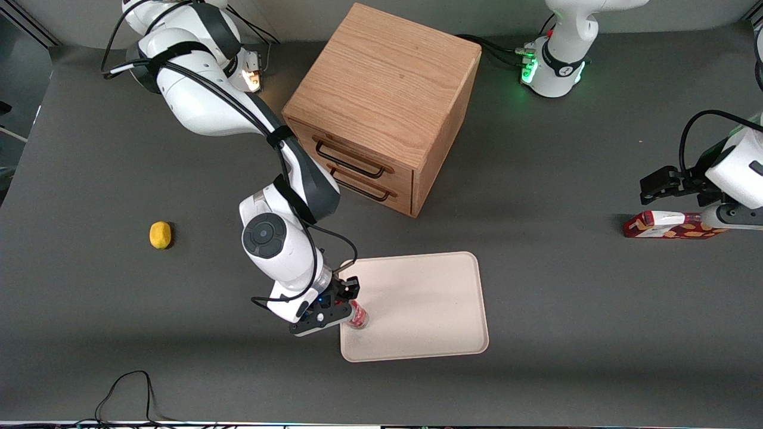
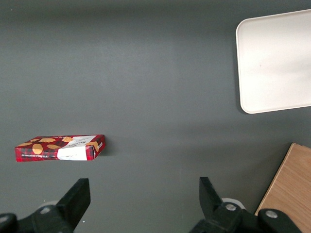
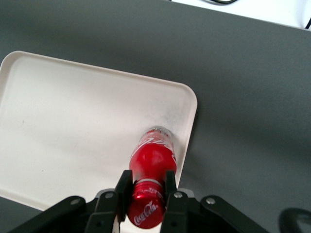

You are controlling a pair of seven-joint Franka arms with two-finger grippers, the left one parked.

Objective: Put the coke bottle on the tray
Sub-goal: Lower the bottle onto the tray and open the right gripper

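Gripping the coke bottle (image 3: pixel 151 160) by its neck, the gripper (image 3: pixel 145 191) holds it over the tray (image 3: pixel 73 126) just inside one corner, so release looks next: lower gently, then open.

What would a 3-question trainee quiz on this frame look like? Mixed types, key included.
1. True or false: the pincer is closed on the coke bottle at its neck.
2. The bottle stands over which part of the tray?
A. its middle
B. a corner toward the working arm's end
C. the edge nearest the drawer cabinet
3. Fill in: the small yellow thing on the table is a ____.

Key: 1 true; 2 B; 3 lemon.
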